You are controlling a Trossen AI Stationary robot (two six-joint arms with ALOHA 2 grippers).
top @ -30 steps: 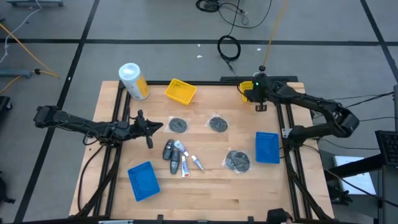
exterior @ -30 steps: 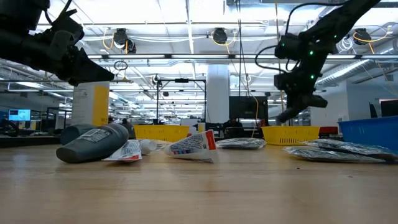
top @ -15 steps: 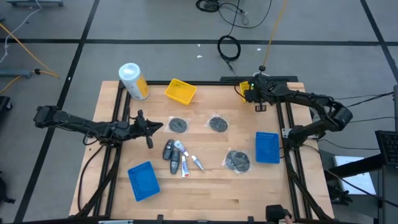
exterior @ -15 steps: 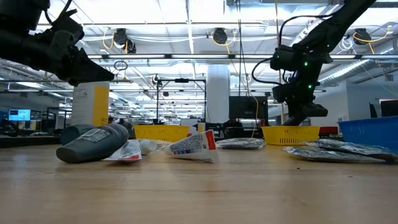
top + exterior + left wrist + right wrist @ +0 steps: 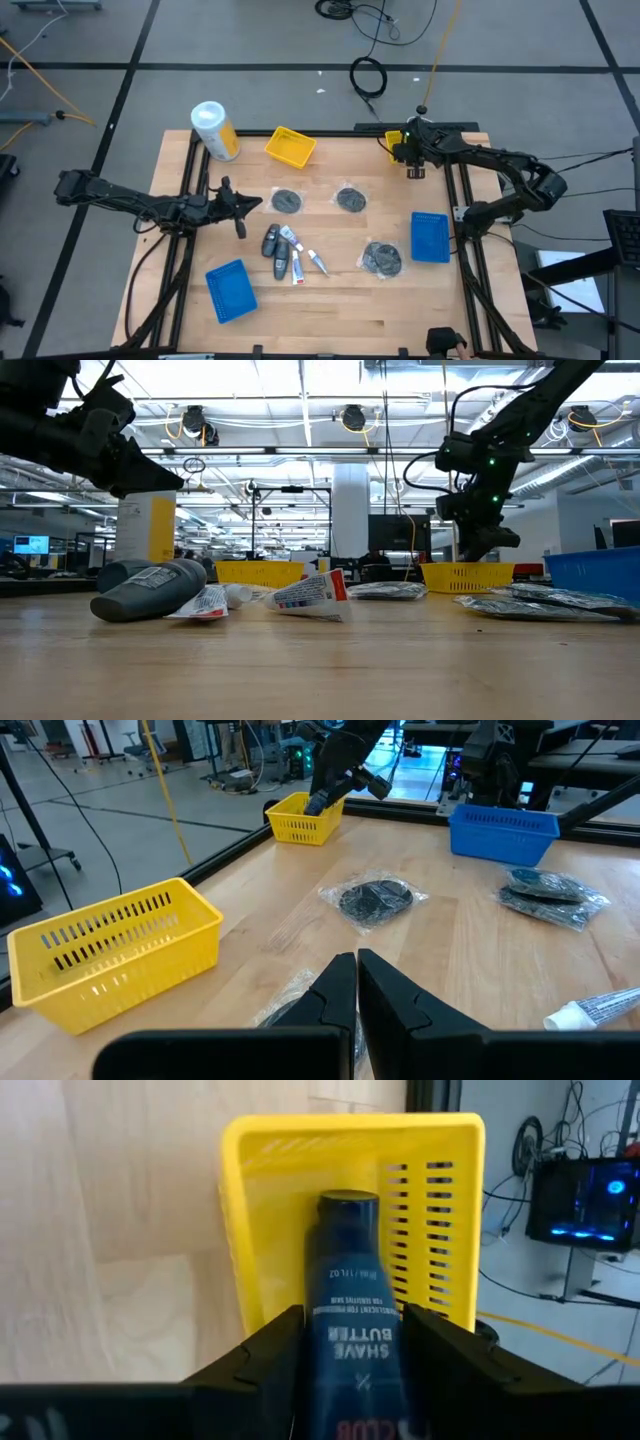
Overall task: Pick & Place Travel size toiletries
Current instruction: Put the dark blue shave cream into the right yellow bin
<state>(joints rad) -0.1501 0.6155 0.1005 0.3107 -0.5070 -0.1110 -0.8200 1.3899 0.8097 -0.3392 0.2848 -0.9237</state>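
Right wrist view: I see my right gripper point(image 5: 345, 1342) with its fingers flanking a dark blue tube point(image 5: 345, 1295). The tube points lengthwise into the far yellow tray point(image 5: 440, 1200), its cap end over the tray floor. The fingers sit right against the tube's sides, but I cannot tell whether they grip it or have let go. I judge the coming move turns on this: the tube's long axis runs along the tray's length, so a release should drop it inside. White print on the tube reads "SHAVE BUTTER", with "CLUB" below it.

In the high view that tray lies at the table's back right corner, with the other toiletries point(image 5: 284, 252) well apart at mid-table. My left gripper point(image 5: 238, 205) is nearer those, hovering just beside them, fingers pressed together and empty.
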